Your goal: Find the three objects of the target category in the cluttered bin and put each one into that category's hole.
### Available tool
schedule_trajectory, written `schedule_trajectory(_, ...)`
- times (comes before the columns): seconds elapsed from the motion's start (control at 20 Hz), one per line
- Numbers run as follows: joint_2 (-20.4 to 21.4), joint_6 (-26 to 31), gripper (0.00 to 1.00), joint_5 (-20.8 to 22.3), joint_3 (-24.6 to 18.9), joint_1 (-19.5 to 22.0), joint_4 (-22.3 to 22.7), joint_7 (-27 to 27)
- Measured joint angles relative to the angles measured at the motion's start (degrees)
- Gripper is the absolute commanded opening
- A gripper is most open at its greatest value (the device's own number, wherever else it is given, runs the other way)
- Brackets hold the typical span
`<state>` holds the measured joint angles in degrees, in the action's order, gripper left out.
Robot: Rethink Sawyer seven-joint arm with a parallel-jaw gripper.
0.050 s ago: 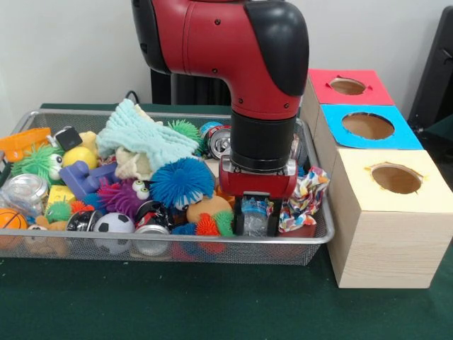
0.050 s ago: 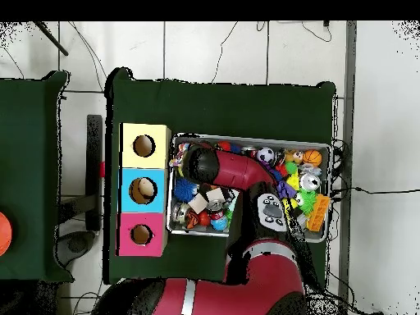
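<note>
Gripper (image 1: pixel 256 214), black-fingered on a red wrist, lowered into silver wire-mesh bin (image 1: pixel 170 248) at the end nearest the boxes; fingers open around a clear crinkled plastic object (image 1: pixel 255 212). Front view alone shows this; overhead, the arm hides it. Three wooden boxes, yellow-topped (image 1: pixel 391 184), blue-topped (image 1: pixel 368 127), red-topped (image 1: pixel 348 86), each holed, beside bin.

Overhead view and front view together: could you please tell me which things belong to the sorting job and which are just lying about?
Job: gripper, wire bin with its toys, yellow box, blue box, red box, each with a hole.
Lying about: second green table, orange thing at its edge.
</note>
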<state>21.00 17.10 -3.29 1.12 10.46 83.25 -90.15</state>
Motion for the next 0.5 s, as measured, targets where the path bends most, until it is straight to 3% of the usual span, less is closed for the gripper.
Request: schedule_trajectory(0.5, -0.28, -0.68, 0.00, -0.01, 0.22, -0.04, -0.35, 0.00)
